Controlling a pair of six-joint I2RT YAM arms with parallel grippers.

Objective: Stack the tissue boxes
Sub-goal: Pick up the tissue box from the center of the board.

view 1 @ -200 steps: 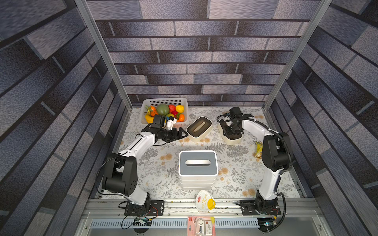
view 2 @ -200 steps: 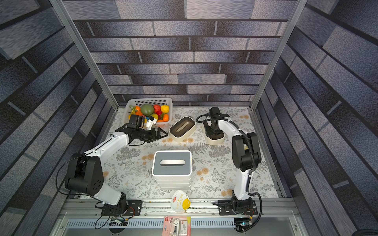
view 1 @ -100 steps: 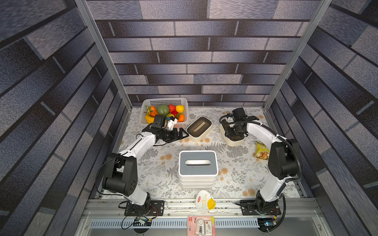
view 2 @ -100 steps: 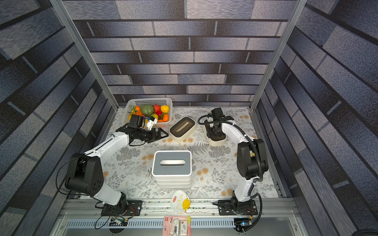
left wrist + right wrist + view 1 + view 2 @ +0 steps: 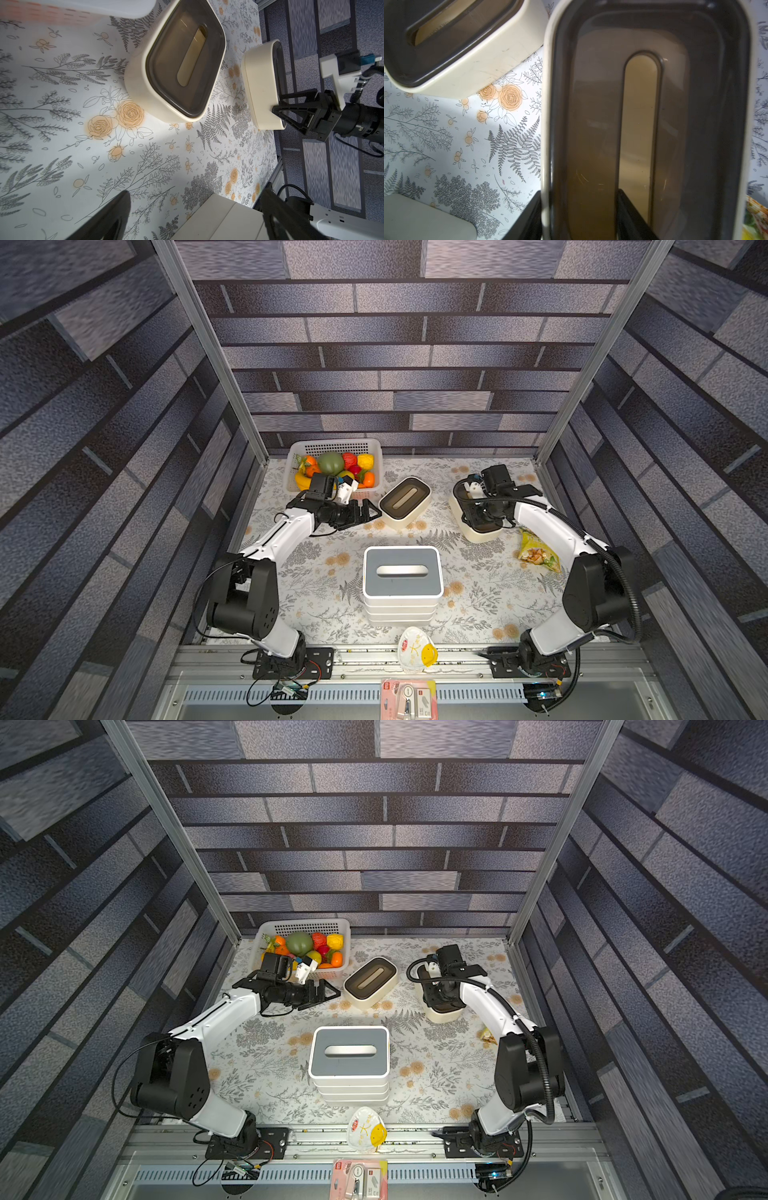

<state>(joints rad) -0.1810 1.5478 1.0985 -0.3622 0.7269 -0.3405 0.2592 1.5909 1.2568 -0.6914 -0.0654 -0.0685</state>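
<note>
A stack of white tissue boxes (image 5: pixel 402 572) (image 5: pixel 350 1052) with a grey slotted lid on top stands mid-table. Behind it lies a rounded cream tissue box (image 5: pixel 405 501) (image 5: pixel 176 62) with a dark-brown lid. My left gripper (image 5: pixel 370 512) (image 5: pixel 193 218) hangs open just left of it, holding nothing. To the right sits a second cream box (image 5: pixel 478 531) (image 5: pixel 591 124). My right gripper (image 5: pixel 484 518) (image 5: pixel 579 218) is shut on its long wall, one finger (image 5: pixel 527 218) outside and the other in the lid slot. I cannot tell whether this box is off the table.
A white perforated basket (image 5: pixel 334 448) of fruit stands at the back left, right behind my left wrist. A snack bag (image 5: pixel 538 551) lies beside my right forearm. A white-and-yellow packet (image 5: pixel 415 649) sits on the front rail. Panel walls close in three sides.
My right arm's elbow has swung out to the right and toward the front, uncovering the snack bag, while its gripper stays on the cream box. The left arm has not moved.
</note>
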